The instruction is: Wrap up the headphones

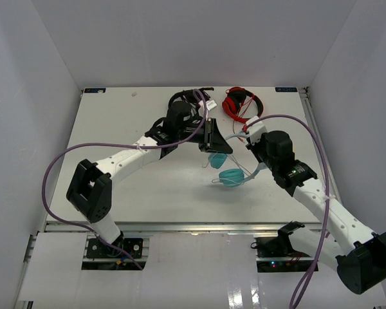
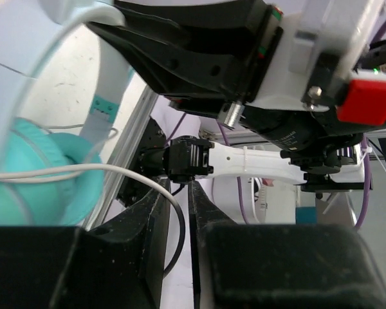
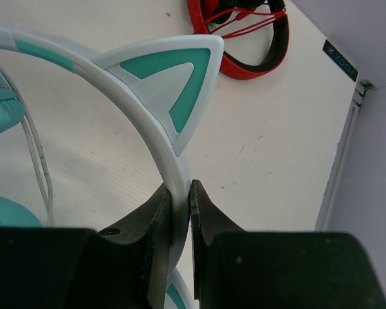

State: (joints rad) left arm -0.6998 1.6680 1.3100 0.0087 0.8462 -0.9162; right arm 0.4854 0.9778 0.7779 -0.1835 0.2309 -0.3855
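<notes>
The headphones (image 1: pixel 230 175) are near the middle of the table (image 1: pixel 128 193), between the two grippers and a little to the right of centre. Their teal ear cups lie toward the near side, and the white headband rises toward the far right. From above I cannot tell whether the cups touch the table.

The right gripper (image 3: pixel 179 193) is clenched on the white headband, which runs straight down between its fingers (image 3: pixel 151 219). The grip sits just below one teal-and-white cat-ear point (image 3: pixel 174 84). The right arm (image 1: pixel 321 199) reaches from its base at the near right, diagonally up and left toward the table's centre, its wrist bent over the headband.

The left arm (image 1: pixel 125 159) stretches from the near left, high above the table toward the centre, and ends just left of the headphones. The left gripper (image 2: pixel 182 193) has its fingers slightly apart. The thin white cable (image 2: pixel 116 168) comes from the teal cup (image 2: pixel 45 187) on the left, crosses over the left finger and drops into the narrow gap. The gap is wider than the cable, so the fingers are released rather than pinching it.

At the far edge of the table, the black headphones (image 1: pixel 183 98) lie behind the left gripper. The red headphones (image 1: pixel 241 103) lie just to their right, apart from the teal pair
</notes>
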